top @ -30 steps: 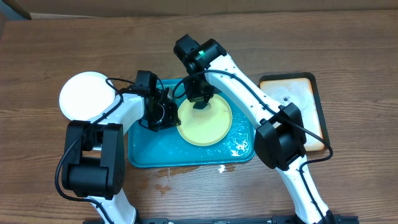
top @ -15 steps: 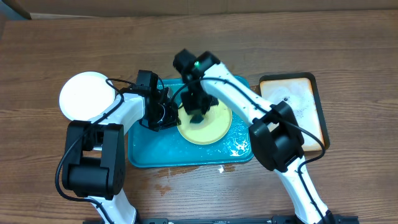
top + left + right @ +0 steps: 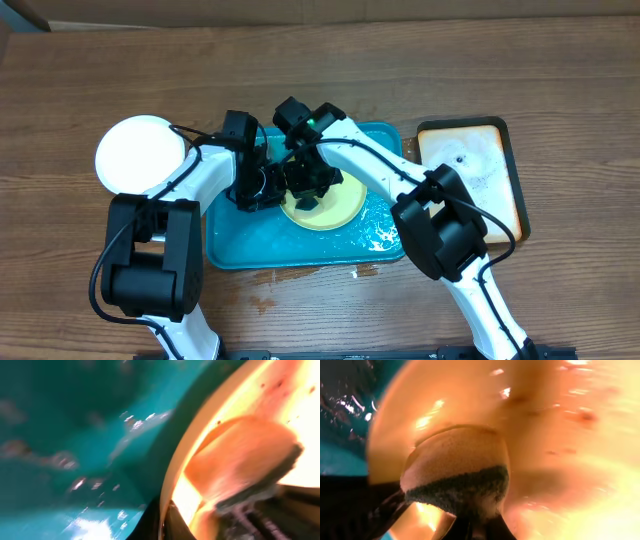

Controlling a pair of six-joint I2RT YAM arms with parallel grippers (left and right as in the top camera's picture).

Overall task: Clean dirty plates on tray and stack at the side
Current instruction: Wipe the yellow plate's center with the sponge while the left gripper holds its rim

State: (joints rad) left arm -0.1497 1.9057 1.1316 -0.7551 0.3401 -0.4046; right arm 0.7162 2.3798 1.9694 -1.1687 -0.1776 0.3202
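1. The left end effector [image 3: 266, 188] sits at the left edge of the yellow plate [image 3: 343, 205]. In the left wrist view the plate's rim runs down between its dark fingers, so it looks closed narrowly on that rim.
2. The right end effector [image 3: 307, 193] is over the left part of the same plate. It is clamped on a sponge [image 3: 455, 472], tan on top with a dark scrubbing layer below.
3. The sponge is pressed against the plate's inner surface, near the rim.
4. A few small brown specks show on the wet plate surface in both wrist views.
5. The yellow plate lies inside the blue tray [image 3: 230, 245], in its middle to upper part. The tray floor is wet and glistening.
6. A white plate [image 3: 138, 153] rests on the counter [image 3: 560, 80], left of the tray and apart from it.
7. A tan tray with a black rim [image 3: 470, 170] lies on the counter, just right of the blue tray.
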